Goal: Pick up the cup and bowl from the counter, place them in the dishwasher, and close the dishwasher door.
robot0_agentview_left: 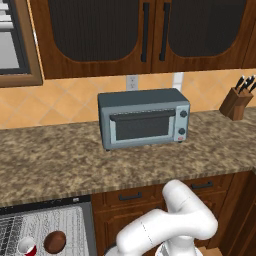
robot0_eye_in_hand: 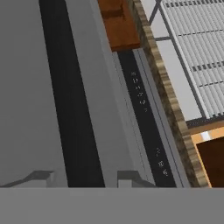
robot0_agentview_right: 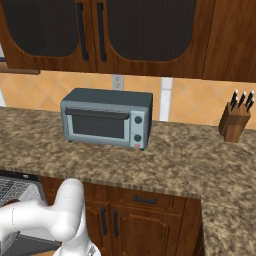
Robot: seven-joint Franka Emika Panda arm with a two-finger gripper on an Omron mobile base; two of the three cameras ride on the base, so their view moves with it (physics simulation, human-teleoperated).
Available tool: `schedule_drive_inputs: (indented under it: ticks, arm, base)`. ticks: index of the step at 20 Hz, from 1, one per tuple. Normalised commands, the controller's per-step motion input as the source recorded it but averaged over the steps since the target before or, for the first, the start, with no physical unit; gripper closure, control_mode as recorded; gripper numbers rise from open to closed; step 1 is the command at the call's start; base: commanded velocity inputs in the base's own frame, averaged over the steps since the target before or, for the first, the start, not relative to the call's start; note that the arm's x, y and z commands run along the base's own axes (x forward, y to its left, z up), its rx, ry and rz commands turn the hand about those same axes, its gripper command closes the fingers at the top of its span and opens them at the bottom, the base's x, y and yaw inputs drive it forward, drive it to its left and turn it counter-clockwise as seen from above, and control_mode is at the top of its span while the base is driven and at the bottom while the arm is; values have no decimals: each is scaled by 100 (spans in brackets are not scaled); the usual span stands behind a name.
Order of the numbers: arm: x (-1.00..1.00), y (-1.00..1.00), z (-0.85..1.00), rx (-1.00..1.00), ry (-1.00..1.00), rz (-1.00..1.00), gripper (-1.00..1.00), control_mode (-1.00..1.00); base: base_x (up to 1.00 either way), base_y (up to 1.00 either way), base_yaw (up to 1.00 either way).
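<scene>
The red cup [robot0_agentview_left: 27,246] and the dark brown bowl [robot0_agentview_left: 55,241] sit side by side in the dishwasher's grey-white wire rack [robot0_agentview_left: 50,220], low at the left under the counter [robot0_agentview_left: 60,160]. A corner of that rack [robot0_agentview_right: 15,190] also shows behind my arm. In the hand view my gripper [robot0_eye_in_hand: 85,179] is open with nothing between its fingertips [robot0_eye_in_hand: 129,177]. It faces the flat grey dishwasher door [robot0_eye_in_hand: 26,87] from close by. Beside the panel run the dark control strip with light marks [robot0_eye_in_hand: 146,113] and the counter's speckled edge [robot0_eye_in_hand: 164,83].
A grey-blue toaster oven [robot0_agentview_left: 143,118] stands mid-counter, with a knife block [robot0_agentview_left: 236,102] at the far right. Brown cabinet drawers with black handles [robot0_agentview_left: 130,196] lie right of the dishwasher. My white arm [robot0_agentview_left: 170,225] bends low across the front.
</scene>
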Motion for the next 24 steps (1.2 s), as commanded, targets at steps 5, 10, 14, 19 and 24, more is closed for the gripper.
schedule_drive_inputs:
  ticks: [5, 10, 14, 19, 24]
  arm:
    - [63, -9, 13, 0, -30, -18, -100, -100]
    - [63, -12, 2, 0, -27, -17, -100, -100]
    - [59, -12, 0, 0, -25, -13, -100, -100]
    - [69, -16, 11, 3, -22, -5, -100, -100]
    - [65, -41, 46, 14, 0, 0, -100, -100]
  base:
    - [0, 0, 0]
    - [0, 0, 0]
    - [0, 0, 0]
    - [0, 0, 0]
    - [0, 0, 0]
